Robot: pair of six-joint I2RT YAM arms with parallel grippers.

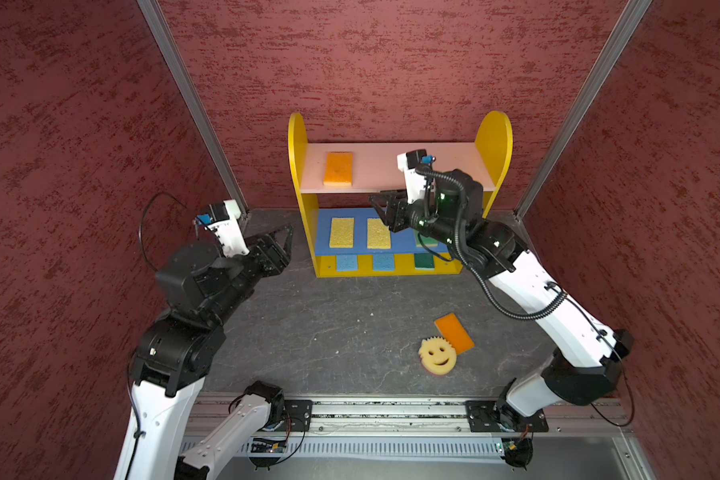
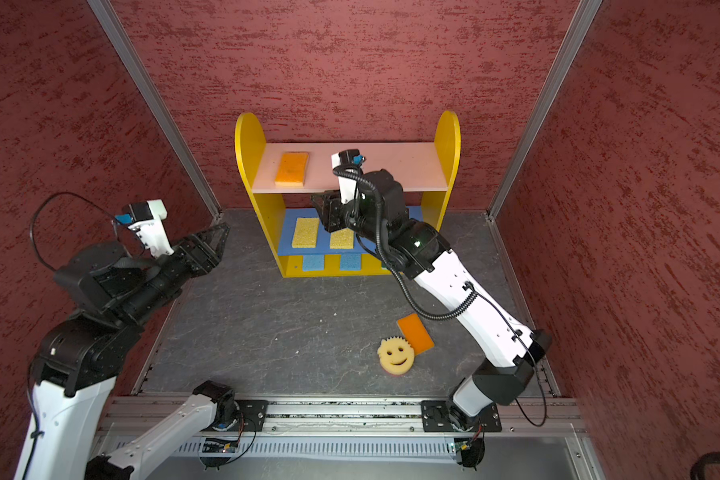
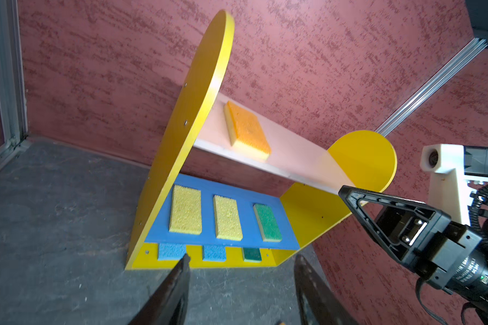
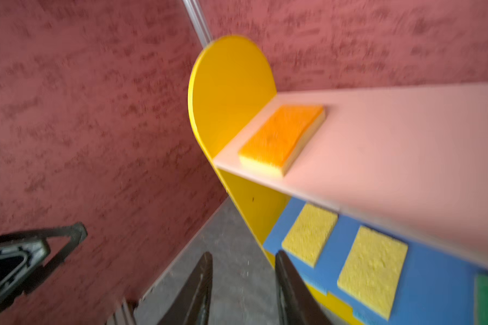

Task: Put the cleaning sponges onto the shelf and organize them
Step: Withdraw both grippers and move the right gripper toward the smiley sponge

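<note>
The shelf (image 1: 298, 166) stands against the back wall. One orange sponge (image 1: 339, 168) lies on its pink top board. Two yellow sponges (image 1: 341, 232) and a green one (image 3: 267, 222) lie on the blue board. Two blue sponges (image 1: 346, 262) and a green one (image 1: 424, 261) rest on the yellow base. On the floor, an orange sponge (image 1: 454, 332) touches the round smiley sponge (image 1: 437, 354). My right gripper (image 1: 376, 205) hangs open and empty in front of the shelf, just below the pink board's edge. My left gripper (image 1: 288, 235) is open and empty, left of the shelf.
Red textured walls close in the dark floor (image 1: 329, 324) on three sides, with aluminium posts (image 1: 192, 104) at the back corners. A metal rail (image 1: 383, 411) with both arm bases runs along the front edge. The right arm (image 1: 537, 291) reaches over the floor's right side.
</note>
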